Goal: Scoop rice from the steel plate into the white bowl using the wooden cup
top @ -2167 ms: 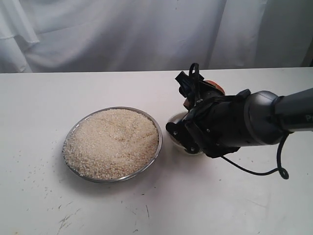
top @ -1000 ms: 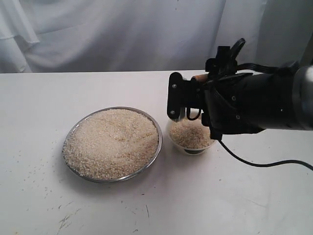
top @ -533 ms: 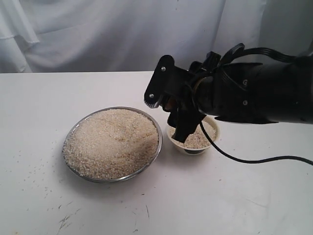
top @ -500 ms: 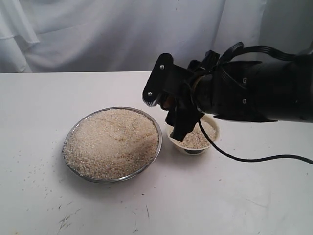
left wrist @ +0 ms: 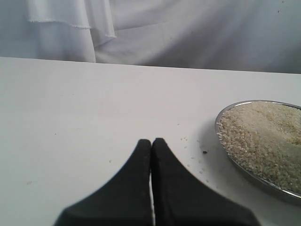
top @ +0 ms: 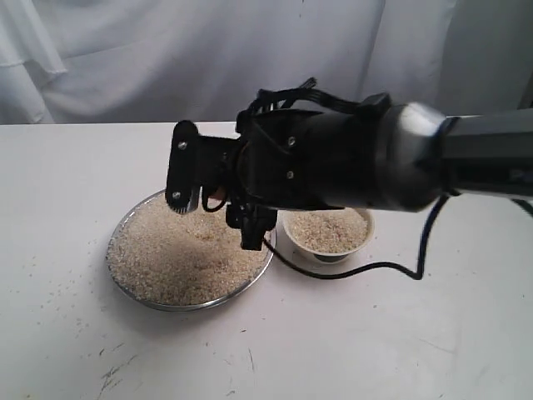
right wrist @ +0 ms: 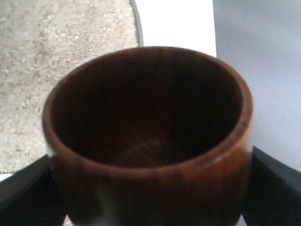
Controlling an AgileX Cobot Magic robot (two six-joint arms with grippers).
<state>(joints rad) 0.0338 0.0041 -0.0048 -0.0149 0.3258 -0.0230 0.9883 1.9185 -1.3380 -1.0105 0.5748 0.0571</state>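
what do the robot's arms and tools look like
The right arm is a bulky glossy black housing joined to a smooth grey link, with black cables looping over it and trailing below. The right tool has flat black fingers with silver screws. The left tool is matte black, tapering to narrow tips.

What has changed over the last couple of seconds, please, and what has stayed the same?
The right gripper, still holding the reddish-brown wooden cup, has swung left from above the small cream-white bowl to above the wide shiny steel plate of off-white rice; the cup now looks empty. The bowl, uncovered again, holds rice. Plate and bowl have not moved.
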